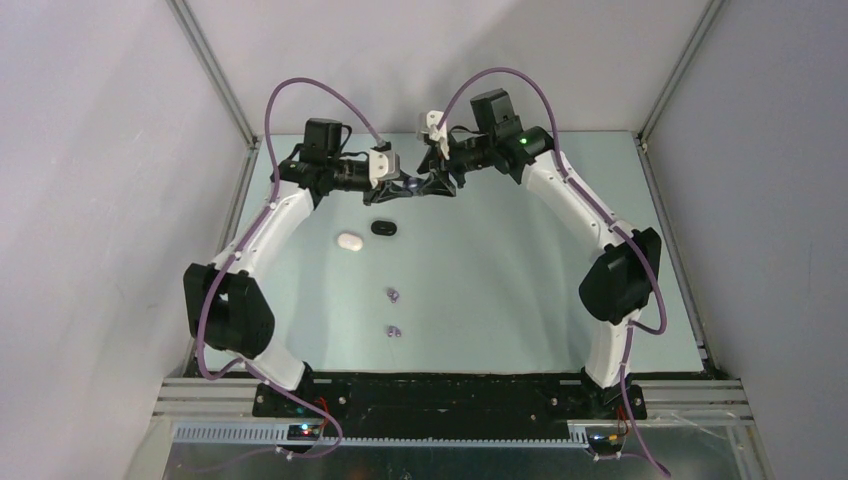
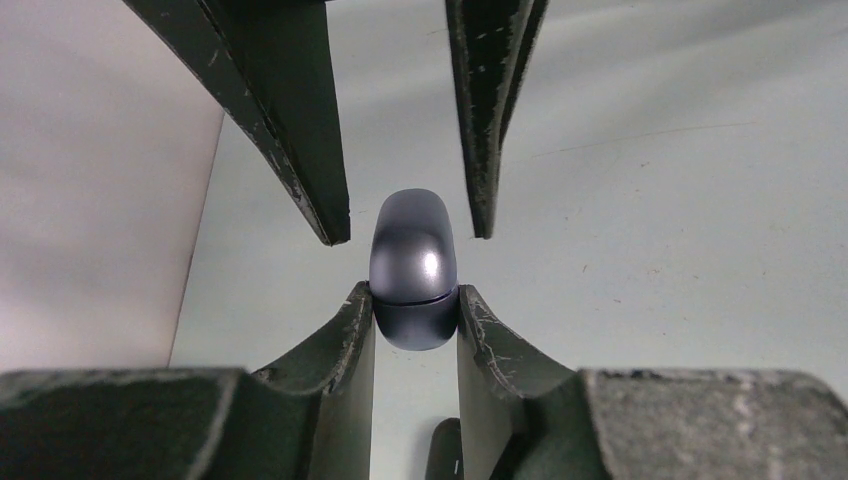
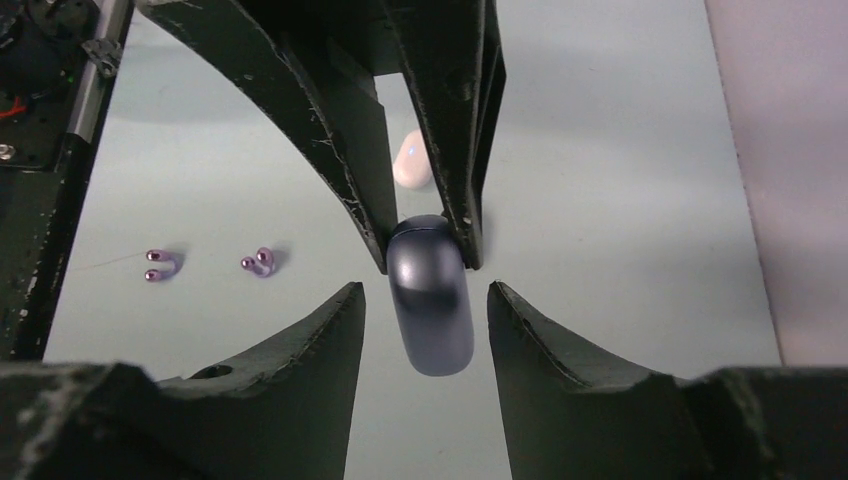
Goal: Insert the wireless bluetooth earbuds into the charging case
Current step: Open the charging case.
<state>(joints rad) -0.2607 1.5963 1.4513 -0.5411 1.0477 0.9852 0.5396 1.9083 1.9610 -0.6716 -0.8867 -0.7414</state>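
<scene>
The top camera looked down from above and behind the arm bases (image 1: 283, 392) over the whole desk (image 1: 480, 300). The wrist cameras peered closely past the left end effector (image 2: 415, 300) and right end effector (image 3: 427, 298), facing each other, both sharing the dark case (image 2: 413, 265) between them.

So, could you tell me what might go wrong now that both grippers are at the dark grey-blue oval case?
The left gripper pinches the dark grey-blue oval case by one end only, in mid-air, so it may twist or slip out if the open right gripper closes off-centre. The small lavender earbuds lie loose on the pale table; a dropped case might scatter them.
</scene>
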